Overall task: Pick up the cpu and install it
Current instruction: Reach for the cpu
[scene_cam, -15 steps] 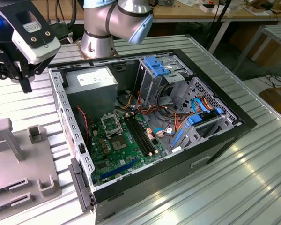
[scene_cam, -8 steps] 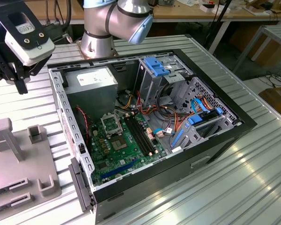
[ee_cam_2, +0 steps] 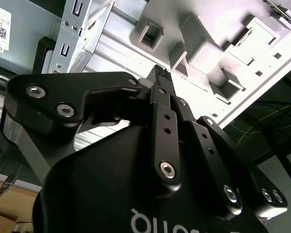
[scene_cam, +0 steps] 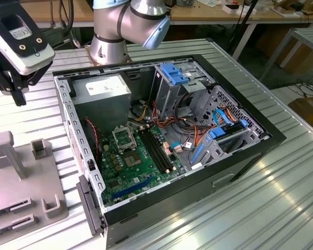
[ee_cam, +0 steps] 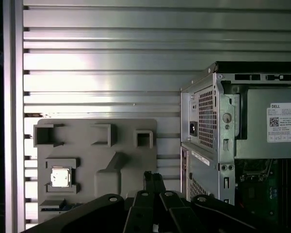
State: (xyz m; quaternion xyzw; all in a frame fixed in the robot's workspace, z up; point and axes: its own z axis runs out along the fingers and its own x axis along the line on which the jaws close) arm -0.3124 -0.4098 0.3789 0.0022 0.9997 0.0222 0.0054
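We see the gripper (ee_cam: 153, 178) hovering above the ribbed table (ee_cam: 102, 58), its fingers (ee_cam_2: 157, 77) pressed together on nothing. The cpu (ee_cam: 60, 177) lies flat in a square pocket of the grey fixture (ee_cam: 111, 141), apart from the fingertips. Beside the fixture stands the open case (ee_cam: 206, 116). In the exterior view its green motherboard (scene_cam: 138, 166) lies bare, the socket (scene_cam: 122, 136) near the power supply (scene_cam: 107, 88). The arm (scene_cam: 130, 21) rises behind the case.
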